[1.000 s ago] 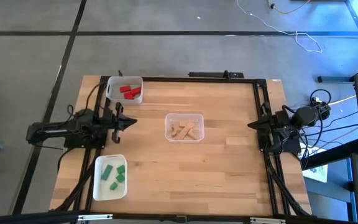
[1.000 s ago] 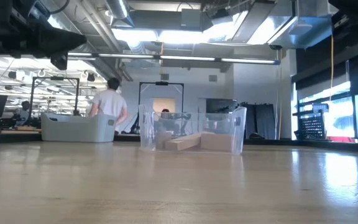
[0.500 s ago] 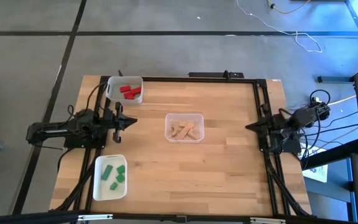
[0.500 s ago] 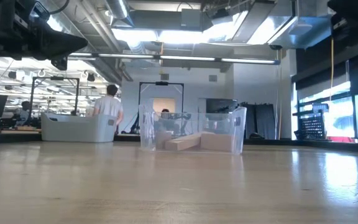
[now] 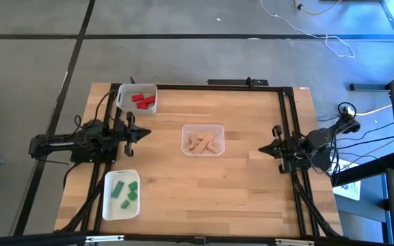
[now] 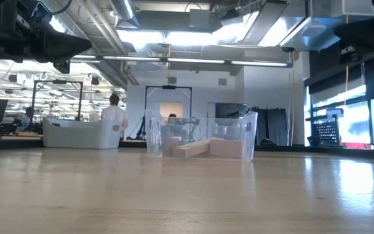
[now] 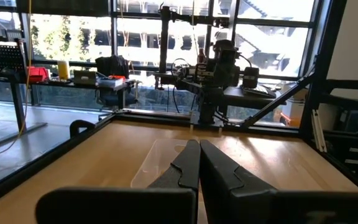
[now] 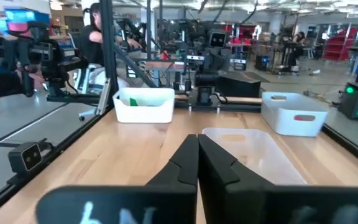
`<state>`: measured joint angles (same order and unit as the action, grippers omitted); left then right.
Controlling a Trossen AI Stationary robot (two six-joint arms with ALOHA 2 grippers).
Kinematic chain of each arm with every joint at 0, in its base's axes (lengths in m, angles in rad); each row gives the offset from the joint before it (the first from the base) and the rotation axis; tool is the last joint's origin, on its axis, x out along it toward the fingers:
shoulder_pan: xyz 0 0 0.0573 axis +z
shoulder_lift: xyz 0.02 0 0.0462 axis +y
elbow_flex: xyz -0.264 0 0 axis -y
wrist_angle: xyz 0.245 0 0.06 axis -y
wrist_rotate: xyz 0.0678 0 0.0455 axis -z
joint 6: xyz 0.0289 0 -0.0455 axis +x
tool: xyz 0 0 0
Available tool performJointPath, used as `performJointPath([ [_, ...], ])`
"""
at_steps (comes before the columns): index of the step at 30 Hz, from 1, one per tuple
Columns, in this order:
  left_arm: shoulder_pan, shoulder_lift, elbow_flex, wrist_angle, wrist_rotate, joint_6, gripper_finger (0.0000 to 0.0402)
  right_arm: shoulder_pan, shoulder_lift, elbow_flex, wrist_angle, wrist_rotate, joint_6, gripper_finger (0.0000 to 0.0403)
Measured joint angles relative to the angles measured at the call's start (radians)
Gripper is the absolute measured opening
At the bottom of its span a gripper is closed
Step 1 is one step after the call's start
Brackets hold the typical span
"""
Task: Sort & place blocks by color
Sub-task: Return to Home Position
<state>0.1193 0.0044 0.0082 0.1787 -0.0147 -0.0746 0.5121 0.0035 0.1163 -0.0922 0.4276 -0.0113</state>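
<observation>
Right gripper [image 5: 262,149] has swung inward from 3 o'clock, closed, empty; left gripper [image 5: 142,133] closed at 9. Risk: overshoot nudges centre tray [image 5: 184,140] of blocks [image 5: 204,143].

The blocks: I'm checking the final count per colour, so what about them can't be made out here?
Light-wood blocks: high view, overlapping and too small to count.
White tray: low view, its opaque wall hides any contents.
Green blocks: right wrist view, only a sliver shows over the wall of their tray.
Clear tray: left wrist view, the left gripper covers its middle.
</observation>
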Motion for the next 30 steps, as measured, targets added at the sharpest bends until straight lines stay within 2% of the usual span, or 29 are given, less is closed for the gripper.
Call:
performJointPath([
  [11, 0.0, 0.0, 0.0, -0.001, 0.0, 0.021, 0.0, 0.0, 0.0, -0.026, 0.012, -0.087, -0.027, 0.0],
  [21, 0.0, 0.0, 0.0, -0.001, 0.0, 0.025, 0.0, 0.0, 0.0, -0.026, 0.003, -0.116, -0.023, 0.0],
  [30, 0.0, 0.0, 0.0, -0.006, 0.032, 0.026, 0.0, 0.0, 0.0, -0.026, 0.075, -0.125, -0.022, 0.0],
])
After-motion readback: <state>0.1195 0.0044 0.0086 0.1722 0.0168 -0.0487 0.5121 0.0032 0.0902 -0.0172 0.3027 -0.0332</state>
